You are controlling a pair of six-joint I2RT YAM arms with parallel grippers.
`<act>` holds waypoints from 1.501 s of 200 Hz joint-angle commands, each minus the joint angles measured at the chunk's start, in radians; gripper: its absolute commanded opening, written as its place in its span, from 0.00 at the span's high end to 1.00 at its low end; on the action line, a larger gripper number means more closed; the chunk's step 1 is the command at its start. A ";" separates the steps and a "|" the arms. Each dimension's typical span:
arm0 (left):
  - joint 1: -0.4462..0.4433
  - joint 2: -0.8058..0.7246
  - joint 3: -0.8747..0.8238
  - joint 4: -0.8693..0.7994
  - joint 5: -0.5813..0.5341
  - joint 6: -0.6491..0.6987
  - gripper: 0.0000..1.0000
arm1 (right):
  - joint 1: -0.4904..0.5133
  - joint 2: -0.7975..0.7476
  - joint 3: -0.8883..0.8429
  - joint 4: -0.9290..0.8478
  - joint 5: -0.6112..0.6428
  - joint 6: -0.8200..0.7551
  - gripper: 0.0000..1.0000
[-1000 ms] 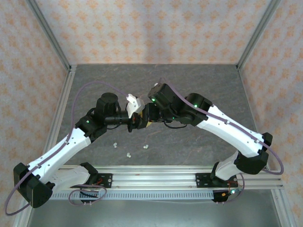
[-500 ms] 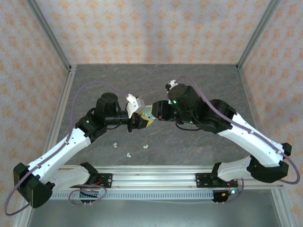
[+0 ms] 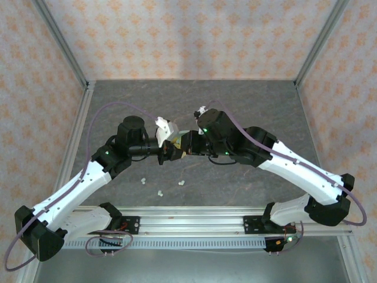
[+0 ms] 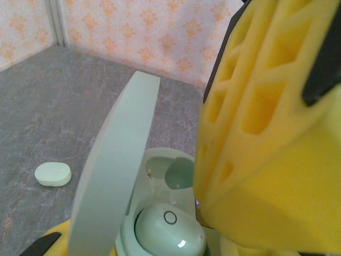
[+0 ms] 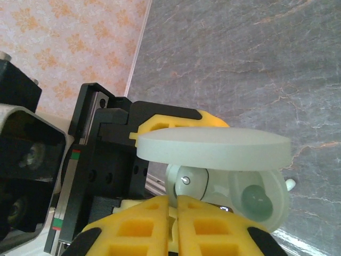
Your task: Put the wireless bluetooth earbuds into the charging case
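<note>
One tiny pale green rounded plastic earbud (image 4: 169,230) lies in the open pale green oval plastic charging case (image 4: 120,165). Its long side runs left to right in the left wrist view, and its little ring faces the camera. The left gripper (image 3: 171,150) is clamped on the case. The right gripper (image 5: 178,198) has its yellow fingers (image 5: 144,229) pressed together, tips right at the earbud. Half a second ago that gripper was farther from the case. Three more earbuds (image 3: 160,192) lie on the grey table (image 3: 247,106), where they were before.

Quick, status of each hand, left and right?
Left hand: closed, holding the open charging case.
Right hand: closed at the case; whether it holds anything cannot be told.
</note>
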 commanded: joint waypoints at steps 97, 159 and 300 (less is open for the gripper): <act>-0.008 -0.024 0.006 0.066 0.001 -0.014 1.00 | -0.071 -0.040 -0.041 0.069 -0.069 0.018 0.89; -0.008 -0.020 0.006 0.071 -0.007 -0.005 1.00 | -0.125 -0.210 -0.041 0.034 0.084 -0.021 0.87; 0.080 -0.002 0.063 -0.105 -0.093 -0.114 1.00 | -0.040 -0.222 -0.581 0.237 0.102 0.221 0.88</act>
